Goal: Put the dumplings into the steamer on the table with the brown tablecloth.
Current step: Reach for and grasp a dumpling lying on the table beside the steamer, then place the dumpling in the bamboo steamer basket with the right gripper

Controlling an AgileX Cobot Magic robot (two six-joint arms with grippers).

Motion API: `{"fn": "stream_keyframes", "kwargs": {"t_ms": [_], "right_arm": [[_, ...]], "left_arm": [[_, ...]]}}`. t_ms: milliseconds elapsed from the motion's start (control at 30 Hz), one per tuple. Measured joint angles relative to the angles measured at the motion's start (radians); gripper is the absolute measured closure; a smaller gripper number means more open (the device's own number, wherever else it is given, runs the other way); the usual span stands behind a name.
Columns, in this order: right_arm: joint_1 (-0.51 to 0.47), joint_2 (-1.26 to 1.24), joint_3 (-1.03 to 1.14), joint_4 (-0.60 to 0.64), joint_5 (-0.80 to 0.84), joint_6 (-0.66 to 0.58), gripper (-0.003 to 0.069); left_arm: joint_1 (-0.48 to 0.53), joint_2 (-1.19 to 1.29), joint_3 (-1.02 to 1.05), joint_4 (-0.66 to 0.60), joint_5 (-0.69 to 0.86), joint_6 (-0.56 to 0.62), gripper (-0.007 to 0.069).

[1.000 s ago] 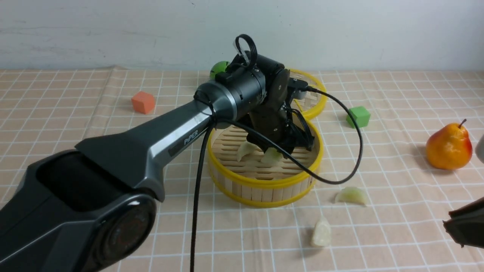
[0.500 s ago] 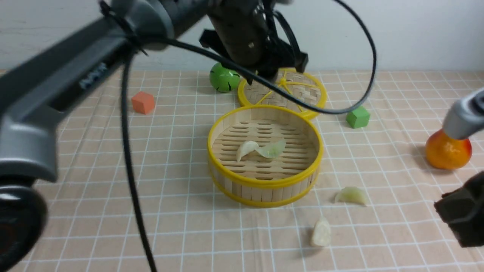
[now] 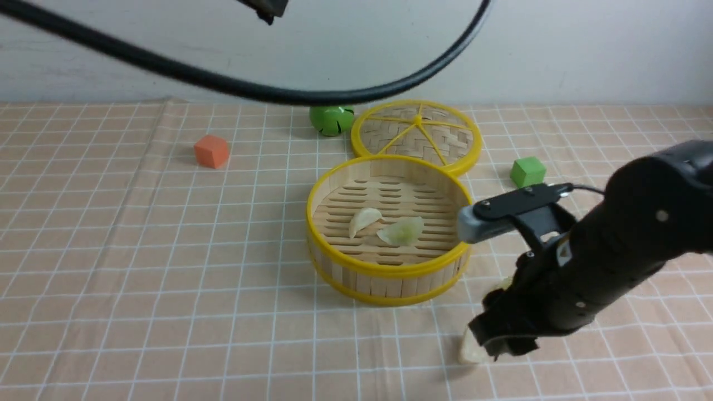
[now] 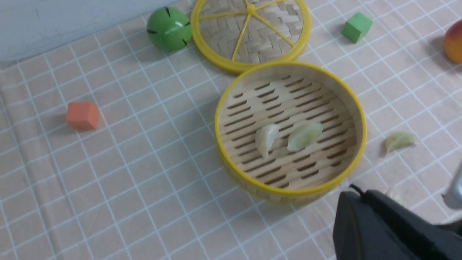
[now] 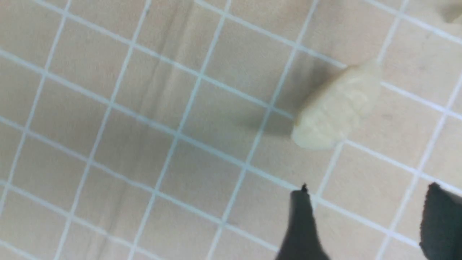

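right claw [image 5: 368, 187] released, fingers [image 5: 301, 224] spread wide with nothing between them. it hangs low over the cloth, and the loose cream dumpling [image 5: 337, 108] lies just ahead of the tips, not yet straddled. left claw out of frame, clenched tight.

step in hand, as i read it: pick up that dumpling. to do it well:
- ease forward until the piece sits squarely between the fingers
- turn the wrist so the pads meet its long flanks, not the pointed ends
- sink until the tips almost brush the brown tablecloth [image 3: 167, 250], then close gently
- it looks soft and could squash or squirt sideways; mind pinching a crease of cloth too

loose cream dumpling: small pale crescent, faintly ridged, lying on the cloth on the robot's side of the steamer [image 3: 390, 272], toward the right, apart from it. loose green dumpling [image 4: 399, 140]: translucent, on the cloth near the steamer's right wall.

inside, on the slatted floor: inner cream dumpling [image 3: 363, 220] and inner green dumpling [image 3: 402, 230], side by side. two in, two out, so about halfway.

further out: woven lid [image 3: 416, 133] just behind the steamer, green ball [image 3: 331, 118], orange cube [image 3: 211, 151], green cube [image 3: 527, 171], pear [image 4: 455, 41].
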Motion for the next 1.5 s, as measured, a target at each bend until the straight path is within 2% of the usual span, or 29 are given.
{"fn": "stream_keyframes", "kwargs": {"t_ms": [33, 67, 133, 267, 533, 700, 867, 1033, 1233, 1500], "right_arm": [[0.000, 0.028, -0.007, 0.012, -0.023, 0.008, 0.0139], [0.000, 0.033, -0.007, 0.014, -0.023, 0.008, 0.0139], [0.000, 0.098, -0.030, 0.022, -0.079, 0.036, 0.0048], [0.000, 0.181, -0.068, 0.017, -0.094, 0.067, 0.0025], [0.000, 0.288, -0.105, -0.023, -0.087, 0.117, 0.0162], [0.000, 0.293, -0.112, -0.028, -0.059, 0.117, 0.0356], [0.000, 0.278, -0.115, -0.052, -0.006, 0.115, 0.0354], [0.000, 0.224, -0.209, -0.101, 0.109, 0.108, 0.0354], [0.000, 0.217, -0.493, -0.110, 0.278, 0.031, 0.0354], [0.000, 0.360, -0.765, -0.102, 0.358, 0.009, 0.0354]], "left_arm": [[0.000, -0.037, 0.043, -0.008, 0.000, -0.002, 0.0638], [0.000, -0.043, 0.051, -0.009, 0.000, -0.002, 0.0638], [0.000, -0.125, 0.173, -0.032, 0.000, -0.003, 0.0638], [0.000, -0.243, 0.328, -0.057, 0.000, -0.003, 0.0638], [0.000, -0.479, 0.588, -0.072, 0.000, -0.004, 0.0638], [0.000, -0.613, 0.706, -0.072, 0.000, -0.021, 0.0638], [0.000, -0.703, 0.741, -0.072, 0.000, -0.034, 0.0638], [0.000, -0.771, 0.745, -0.072, 0.000, -0.047, 0.0638], [0.000, -0.797, 0.745, -0.072, 0.000, -0.052, 0.0638], [0.000, -0.796, 0.745, -0.072, 0.000, -0.055, 0.0638]]}}
